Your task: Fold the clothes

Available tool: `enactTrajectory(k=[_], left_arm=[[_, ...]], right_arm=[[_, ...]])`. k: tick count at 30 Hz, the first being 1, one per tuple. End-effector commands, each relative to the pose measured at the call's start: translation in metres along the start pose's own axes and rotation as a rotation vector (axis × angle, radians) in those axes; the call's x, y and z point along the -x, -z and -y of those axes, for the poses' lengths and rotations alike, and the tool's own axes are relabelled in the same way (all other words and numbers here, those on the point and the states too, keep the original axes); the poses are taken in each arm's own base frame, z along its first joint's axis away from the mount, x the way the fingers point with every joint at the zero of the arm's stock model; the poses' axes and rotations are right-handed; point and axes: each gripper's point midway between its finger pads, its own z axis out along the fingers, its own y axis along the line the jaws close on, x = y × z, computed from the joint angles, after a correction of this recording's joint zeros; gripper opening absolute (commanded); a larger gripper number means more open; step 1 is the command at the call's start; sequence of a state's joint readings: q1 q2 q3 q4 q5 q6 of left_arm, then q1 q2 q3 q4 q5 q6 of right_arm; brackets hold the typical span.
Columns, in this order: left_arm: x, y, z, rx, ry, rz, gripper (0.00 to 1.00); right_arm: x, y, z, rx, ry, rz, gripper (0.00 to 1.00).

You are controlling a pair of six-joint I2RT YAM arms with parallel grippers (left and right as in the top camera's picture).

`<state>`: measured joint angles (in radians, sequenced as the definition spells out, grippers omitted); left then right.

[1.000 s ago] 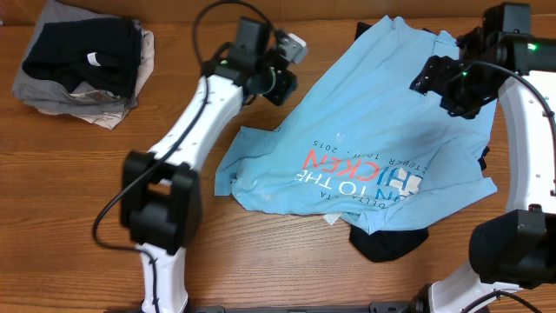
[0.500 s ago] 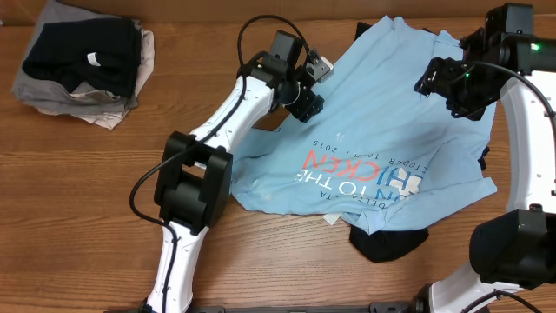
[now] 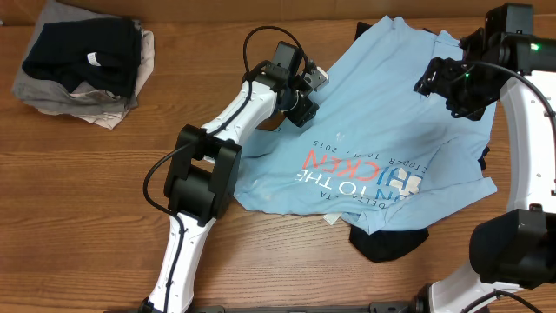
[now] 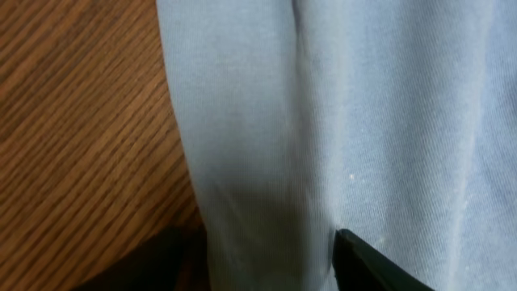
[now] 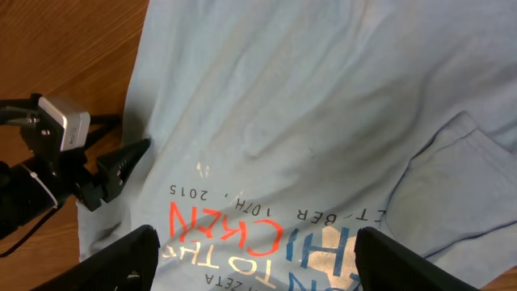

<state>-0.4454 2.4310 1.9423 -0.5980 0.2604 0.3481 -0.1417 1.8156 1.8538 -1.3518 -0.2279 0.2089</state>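
A light blue T-shirt [image 3: 382, 130] with red, white and blue lettering lies spread, a bit crumpled, on the wooden table. A black garment [image 3: 388, 243] pokes out from under its near edge. My left gripper [image 3: 304, 97] is at the shirt's left edge. In the left wrist view it [image 4: 266, 275] is open, with its jaws straddling a fold of the shirt [image 4: 339, 121]. My right gripper [image 3: 453, 87] hovers over the shirt's far right part. It [image 5: 266, 263] is open wide and empty above the lettering [image 5: 258, 234]. The left gripper also shows in the right wrist view [image 5: 121, 162].
A stack of folded clothes [image 3: 82, 65], black, grey and beige, sits at the far left corner. The left arm [image 3: 234, 122] reaches across the table's middle from its base [image 3: 195, 178]. The right arm's base [image 3: 512, 243] stands at the near edge, right of the middle.
My left gripper has come down onto the shirt's left edge. The right gripper has barely moved. The shirt lies as before.
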Motion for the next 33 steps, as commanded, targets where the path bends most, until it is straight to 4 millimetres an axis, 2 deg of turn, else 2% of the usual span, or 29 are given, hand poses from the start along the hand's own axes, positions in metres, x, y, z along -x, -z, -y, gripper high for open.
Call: enactTrajectory(k=[1, 3, 5, 6, 10, 13, 16, 17, 20, 21, 24, 25, 29, 33], left_arm=[[0.002, -0.004, -0.001, 0.006, -0.018, 0.002, 0.52], [0.001, -0.004, -0.002, 0.009, -0.018, -0.001, 0.43], [0.001, -0.004, -0.002, 0.012, -0.018, -0.003, 0.13], [0.001, -0.004, -0.002, 0.011, -0.017, -0.004, 0.04], [0.002, -0.001, -0.001, 0.014, 0.017, -0.005, 0.04], [0.013, 0.022, -0.014, 0.075, 0.091, -0.009, 0.04], [0.043, 0.077, -0.036, 0.16, 0.142, 0.025, 0.04], [0.057, 0.104, -0.044, 0.186, 0.155, 0.056, 0.04], [0.094, 0.188, -0.058, 0.243, 0.187, 0.176, 0.04], [0.109, 0.24, -0.062, 0.274, 0.206, 0.25, 0.04], [0.119, 0.307, -0.062, 0.319, 0.213, 0.338, 0.04], [0.116, 0.343, -0.063, 0.354, 0.223, 0.373, 0.04], [0.102, 0.4, -0.068, 0.43, 0.259, 0.417, 0.04], [0.097, 0.446, -0.064, 0.473, 0.268, 0.486, 0.04]], right_arm=[[0.003, 0.007, -0.002, 0.001, 0.011, 0.026, 0.8], [0.003, 0.007, -0.002, 0.001, 0.011, 0.025, 0.8], [0.003, 0.007, -0.002, 0.001, 0.011, 0.025, 0.8], [0.003, 0.007, -0.002, 0.001, 0.011, 0.025, 0.8], [0.002, 0.007, -0.001, -0.004, 0.01, 0.022, 0.79], [0.001, 0.007, 0.001, -0.015, 0.009, 0.018, 0.77], [0.001, 0.007, 0.002, -0.022, 0.007, 0.015, 0.77], [0.0, 0.007, 0.002, -0.023, 0.007, 0.014, 0.77], [-0.001, 0.007, 0.004, -0.032, 0.005, 0.011, 0.77], [0.0, 0.007, 0.008, -0.053, 0.004, 0.013, 0.77], [0.0, 0.006, 0.014, -0.072, -0.001, 0.011, 0.79], [0.0, 0.007, 0.018, -0.076, -0.01, 0.009, 0.79], [-0.002, 0.003, 0.029, -0.085, -0.029, -0.005, 0.79], [-0.014, -0.011, 0.033, -0.078, -0.005, -0.057, 0.78]])
